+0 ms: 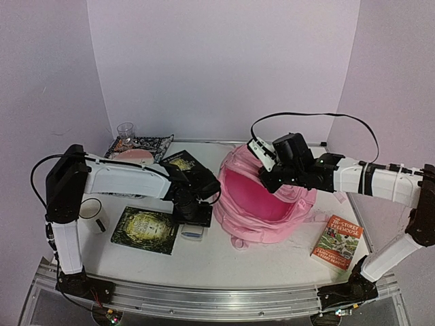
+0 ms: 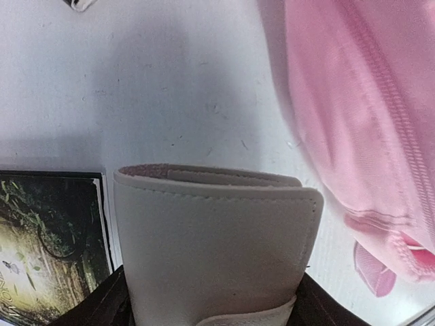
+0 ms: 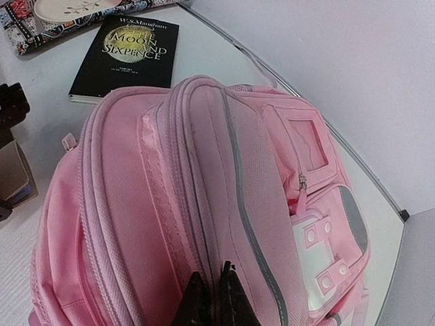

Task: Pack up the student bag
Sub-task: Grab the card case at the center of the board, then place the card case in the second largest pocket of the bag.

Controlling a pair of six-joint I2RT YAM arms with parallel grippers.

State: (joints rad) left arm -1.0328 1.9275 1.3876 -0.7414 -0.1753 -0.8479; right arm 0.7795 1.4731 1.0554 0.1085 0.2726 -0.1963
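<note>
The pale-pink student bag (image 1: 265, 204) lies at the table's middle right with its main compartment gaping open toward the left. My right gripper (image 1: 266, 178) is shut on the bag's upper opening edge (image 3: 204, 224) and holds it up. My left gripper (image 1: 192, 216) is shut on a white folded wallet (image 2: 214, 248), just left of the bag (image 2: 367, 122) and low over the table. The wallet also shows at the left edge of the right wrist view (image 3: 12, 173).
A dark green book (image 1: 145, 229) lies left of the left gripper. A black book (image 1: 182, 161) lies behind it. A patterned tray (image 1: 139, 147) with a pink plate and a glass (image 1: 126, 130) sits at the back left. An orange book (image 1: 338, 242) lies at the front right. A white mug (image 1: 93, 214) stands at the left.
</note>
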